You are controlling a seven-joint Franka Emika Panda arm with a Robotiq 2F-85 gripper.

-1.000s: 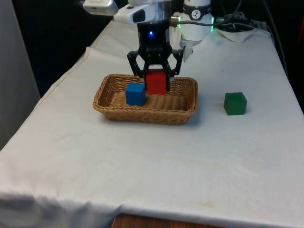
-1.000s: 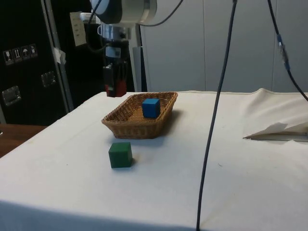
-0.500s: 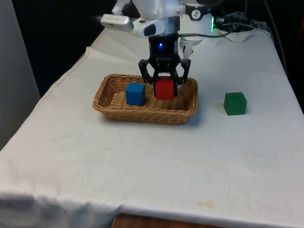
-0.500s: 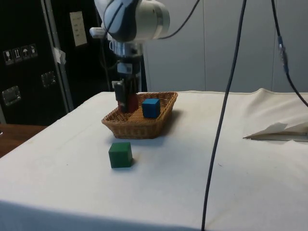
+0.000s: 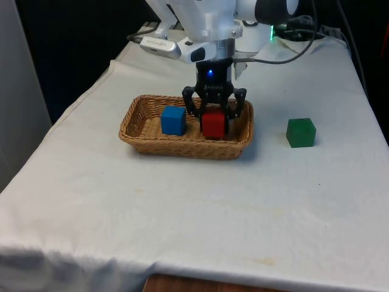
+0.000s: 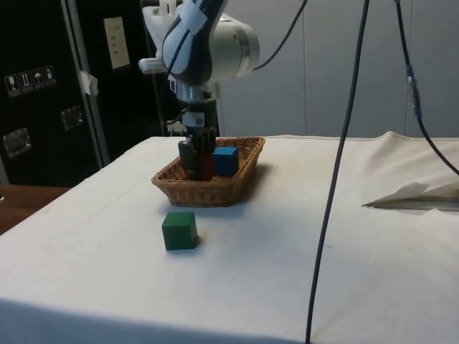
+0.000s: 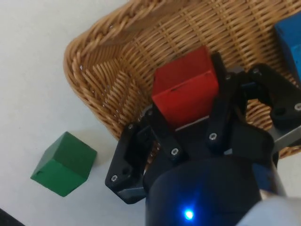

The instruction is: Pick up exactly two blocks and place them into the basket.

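Now gripper low inside wicker basket, fingers clamped on red block. Blue block sits in basket beside it. Green block on cloth, well apart.

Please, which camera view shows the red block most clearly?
The wrist view: the red block shows two whole faces, held between the gripper's fingers inside the basket. The front view shows its one face inside the basket. In the side view, the fingers hide most of the block.
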